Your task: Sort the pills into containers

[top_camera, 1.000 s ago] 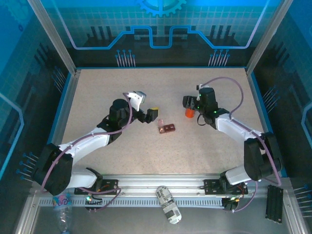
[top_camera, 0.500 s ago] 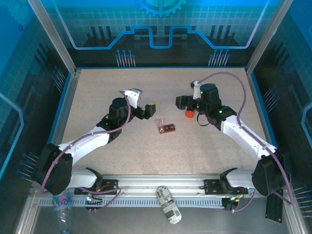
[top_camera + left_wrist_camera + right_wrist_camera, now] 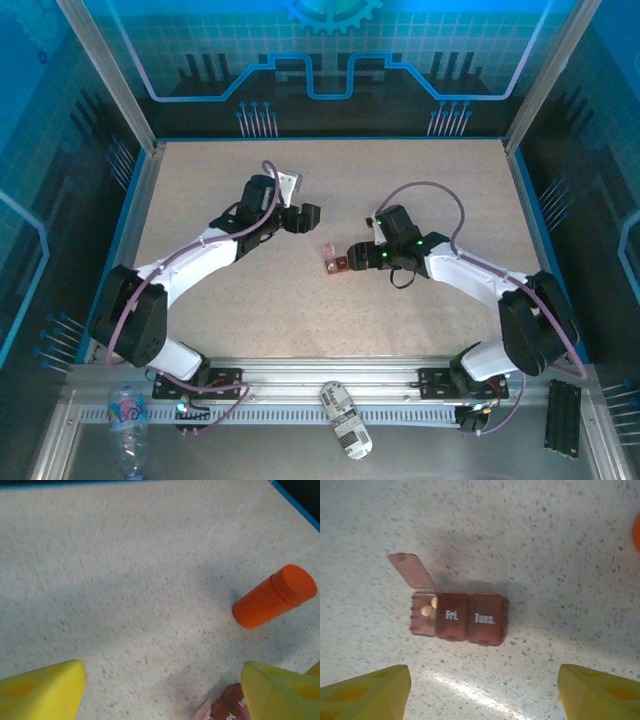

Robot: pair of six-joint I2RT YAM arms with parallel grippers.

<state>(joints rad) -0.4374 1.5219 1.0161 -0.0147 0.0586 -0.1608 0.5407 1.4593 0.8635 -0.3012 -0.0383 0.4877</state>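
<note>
The containers are one dark red-brown pill box [image 3: 457, 617] lying on the speckled table; it also shows from above [image 3: 337, 264]. Its left well stands open with the lid [image 3: 411, 571] flipped up, and two pale pills [image 3: 427, 609] lie inside. The wells marked "Fri." and "Tues." are closed. My right gripper [image 3: 482, 695] hovers just near of the box, open, with nothing between its yellow fingers [image 3: 367, 692]; from above it [image 3: 358, 256] sits right beside the box. My left gripper [image 3: 160, 695] is open and empty, a corner of the box [image 3: 225, 709] by its right finger.
A bright orange bottle [image 3: 275, 602] stands upright beyond the left gripper; a sliver of it shows at the right wrist view's edge [image 3: 637, 530]. The left gripper [image 3: 303, 216] is up-left of the box. Blue-edged walls [image 3: 140, 190] bound the table.
The right arm swung left and down to the pill box, covering the orange bottle from above. The left gripper moved only a little and narrowed somewhat.
</note>
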